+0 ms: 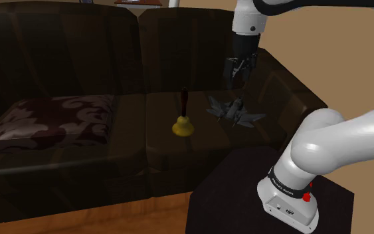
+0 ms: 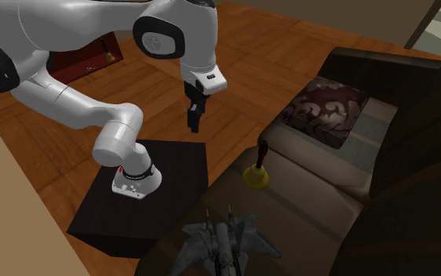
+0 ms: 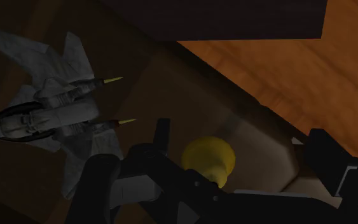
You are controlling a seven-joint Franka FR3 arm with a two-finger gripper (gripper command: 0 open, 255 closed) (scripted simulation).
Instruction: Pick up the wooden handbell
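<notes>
Handbell (image 1: 183, 119) stands upright on the sofa (image 1: 79, 53) seat at centre of the shoulder view. Its long axis is vertical, dark handle up, yellow mouth down. Grey toy jet (image 1: 234, 110) lies just right of it. Arm reaches in at upper right, wrist pointing down. Claw (image 1: 239, 74) is released, fingers apart, above the jet and clear of the handbell.

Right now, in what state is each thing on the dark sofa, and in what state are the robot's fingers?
Yellow handbell with a dark handle: upright on the dark sofa seat, not held.
Grey toy jet plane: resting on the seat, apart from the bell.
Dark patterned square cushion: lying flat on the seat.
Black fingers: open, holding nothing, above the seat.
</notes>
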